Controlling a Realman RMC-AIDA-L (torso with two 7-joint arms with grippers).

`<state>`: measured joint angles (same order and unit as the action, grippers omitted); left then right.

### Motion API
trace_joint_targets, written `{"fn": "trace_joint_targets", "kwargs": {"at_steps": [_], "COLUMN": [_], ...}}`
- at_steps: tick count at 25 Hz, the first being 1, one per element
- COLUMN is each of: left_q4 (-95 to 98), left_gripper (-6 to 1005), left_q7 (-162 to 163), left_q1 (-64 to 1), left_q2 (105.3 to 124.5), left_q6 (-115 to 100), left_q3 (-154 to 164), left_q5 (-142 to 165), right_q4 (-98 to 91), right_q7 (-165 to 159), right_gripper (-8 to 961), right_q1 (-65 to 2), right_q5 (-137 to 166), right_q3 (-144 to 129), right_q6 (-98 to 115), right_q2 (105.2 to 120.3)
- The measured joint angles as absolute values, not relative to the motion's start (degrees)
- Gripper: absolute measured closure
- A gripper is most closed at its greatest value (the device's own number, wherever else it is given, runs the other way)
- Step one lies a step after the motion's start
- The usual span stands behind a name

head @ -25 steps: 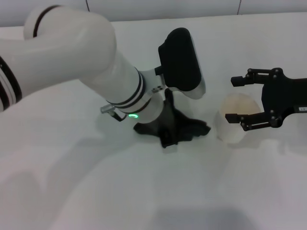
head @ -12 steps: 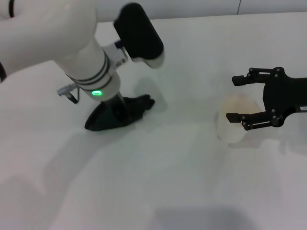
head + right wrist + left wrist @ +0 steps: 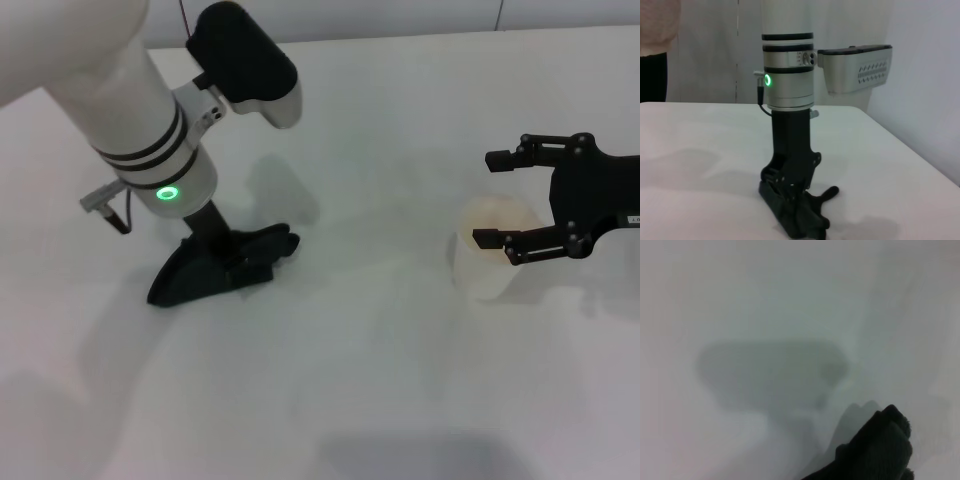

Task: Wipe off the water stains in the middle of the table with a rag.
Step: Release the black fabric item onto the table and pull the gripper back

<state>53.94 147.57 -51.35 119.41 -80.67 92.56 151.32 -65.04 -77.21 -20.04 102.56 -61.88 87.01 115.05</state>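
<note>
The black rag (image 3: 190, 280) lies crumpled on the white table (image 3: 360, 390), left of the middle. My left gripper (image 3: 228, 258) stands upright on it, shut on the rag and pressing it to the tabletop. The right wrist view shows the same: the left gripper (image 3: 792, 192) upright on the rag (image 3: 800, 217). A corner of the rag (image 3: 880, 450) shows in the left wrist view. No orange water stain shows in any view. My right gripper (image 3: 485, 200) is open at the right, its fingers level with the rim of a paper cup (image 3: 490, 270).
The pale paper cup stands upright at the right, partly under the right gripper's lower finger. The table's far edge (image 3: 400, 38) runs along the back. The left arm's white forearm (image 3: 130, 110) hangs over the table's left part.
My left gripper has dragged the rag from the table's middle, near the cup, over to the left. The right gripper and the cup have stayed put.
</note>
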Motion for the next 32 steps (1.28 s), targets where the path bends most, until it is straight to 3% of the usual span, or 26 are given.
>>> {"fn": "trace_joint_targets", "kwargs": {"at_steps": [8, 17, 27, 32], "left_q4": [54.1, 54.7, 55.1, 57.9], "left_gripper": [912, 715, 245, 143], "left_q7": [149.2, 149.3, 149.3, 149.3], "left_q1": [-50.2, -49.6, -49.6, -49.2], "left_q2": [119.5, 119.61, 119.48, 119.56], "left_q6": [-81.4, -80.9, -80.8, -82.2], "left_q3": [91.1, 91.5, 92.0, 92.0], "left_q5": [151.4, 151.9, 151.8, 150.5], "right_q4": [-65.3, -65.3, -65.3, -65.3], "right_q7": [-77.1, -77.3, -77.3, -77.4], "right_gripper": [108, 108, 108, 108], "right_q1": [-20.1, -20.0, -20.0, -20.0], "right_q5": [102.5, 102.5, 102.5, 102.5], "right_q3": [-61.8, -61.8, -61.8, -61.8], "right_q6": [87.1, 87.3, 87.4, 87.5], "right_q2": [115.05, 115.05, 115.05, 115.04]}}
